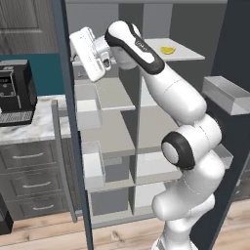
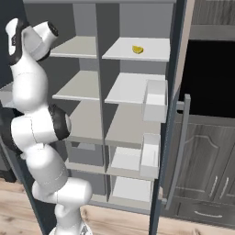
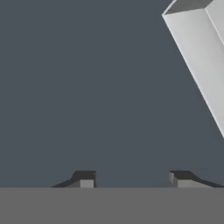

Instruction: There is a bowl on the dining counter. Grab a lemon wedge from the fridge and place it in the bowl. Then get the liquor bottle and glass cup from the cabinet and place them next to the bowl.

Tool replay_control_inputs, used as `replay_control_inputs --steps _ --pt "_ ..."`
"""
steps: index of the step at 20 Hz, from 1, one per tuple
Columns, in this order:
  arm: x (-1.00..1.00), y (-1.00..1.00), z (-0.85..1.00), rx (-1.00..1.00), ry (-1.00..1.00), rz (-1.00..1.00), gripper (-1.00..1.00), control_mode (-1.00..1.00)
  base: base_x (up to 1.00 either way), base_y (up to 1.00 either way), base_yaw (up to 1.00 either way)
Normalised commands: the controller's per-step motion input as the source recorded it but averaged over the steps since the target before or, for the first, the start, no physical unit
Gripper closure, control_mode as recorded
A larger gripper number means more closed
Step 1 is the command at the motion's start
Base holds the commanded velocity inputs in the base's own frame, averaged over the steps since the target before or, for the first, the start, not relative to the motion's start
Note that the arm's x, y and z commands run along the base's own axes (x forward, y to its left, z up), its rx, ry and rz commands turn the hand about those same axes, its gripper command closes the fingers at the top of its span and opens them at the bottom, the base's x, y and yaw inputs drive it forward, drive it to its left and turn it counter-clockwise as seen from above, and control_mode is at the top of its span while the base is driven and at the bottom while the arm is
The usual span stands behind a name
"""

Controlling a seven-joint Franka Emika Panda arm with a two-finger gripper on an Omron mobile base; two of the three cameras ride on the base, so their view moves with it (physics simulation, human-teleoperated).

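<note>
Standing open, the tall grey fridge shows white shelves in two columns, split by a grey upright. Its dark slate door swings toward the left in the left base view, carrying white door bins. White marble counter with grey drawers sits beyond that door, a black coffee machine on top. Dark panelled cabinet stands right of the fridge in the right base view.

White robot arm rises before the shelves, wrist bent up and left toward the door's inner edge. Gripper: two dark tips set partly apart, nothing between them, facing a flat dark surface with a white bin edge beside.

Small yellow lemon wedge lies on the top right shelf, well apart from the gripper.
</note>
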Motion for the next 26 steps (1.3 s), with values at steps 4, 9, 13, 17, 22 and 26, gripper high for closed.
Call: replay_control_inputs --steps 4,9,13,17,22,26 --pt "-0.46 -0.27 -0.15 -0.16 -0.27 -0.02 -1.0 -1.0 0.0 0.0 0.0" --pt "-0.87 -0.7 -0.02 -0.14 -0.38 -0.07 -1.0 -1.0 0.0 0.0 0.0" --pt "-0.88 -0.89 -0.01 -0.1 -0.32 -0.11 -1.0 -1.0 0.0 0.0 0.0" --pt "-0.71 -0.91 -0.2 -0.09 -0.22 -0.1 -1.0 -1.0 0.0 0.0 0.0" --pt "-0.46 -0.86 -0.35 -0.09 -0.15 -0.08 -1.0 -1.0 0.0 0.0 0.0" --pt "-0.14 -0.67 -0.4 -0.1 -0.07 -0.07 -1.0 -1.0 0.0 0.0 0.0"
